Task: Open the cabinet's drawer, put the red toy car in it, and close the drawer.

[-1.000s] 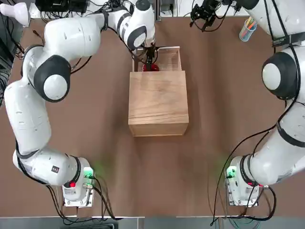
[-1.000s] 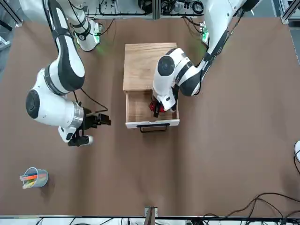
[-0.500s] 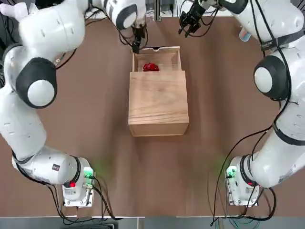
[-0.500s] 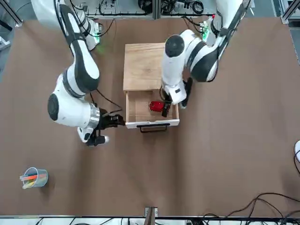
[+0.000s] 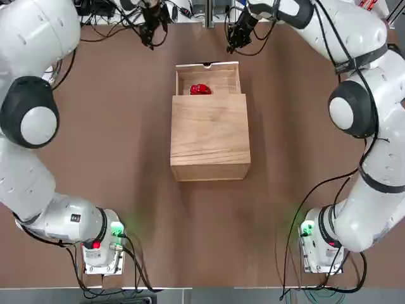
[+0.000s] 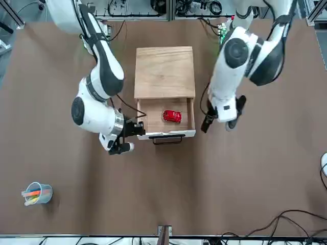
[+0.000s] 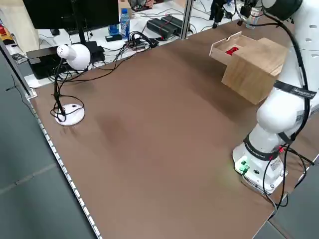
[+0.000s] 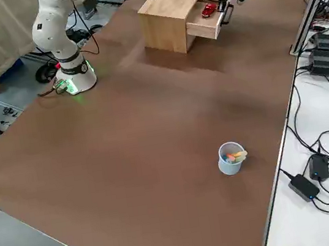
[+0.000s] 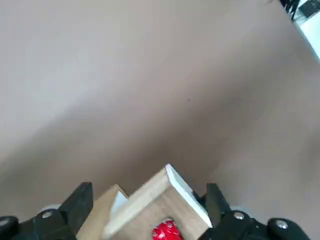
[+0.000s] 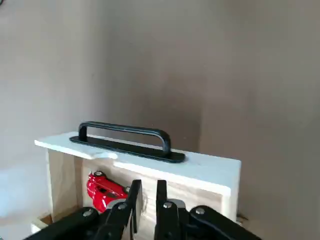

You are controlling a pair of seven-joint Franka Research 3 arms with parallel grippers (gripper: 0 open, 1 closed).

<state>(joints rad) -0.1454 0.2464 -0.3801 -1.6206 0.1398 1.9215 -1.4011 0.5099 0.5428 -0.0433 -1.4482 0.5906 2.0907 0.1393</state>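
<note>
Red toy car, pale wood drawer.

Overhead and front cameras both see my open drawer; my wrist cameras view it close up.

Brown table with white desk lamp, grey floor.

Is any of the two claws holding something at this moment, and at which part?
Nothing is held. The red toy car lies free in the open drawer. The left claw is open; the right claw, nearly shut, is empty.
</note>
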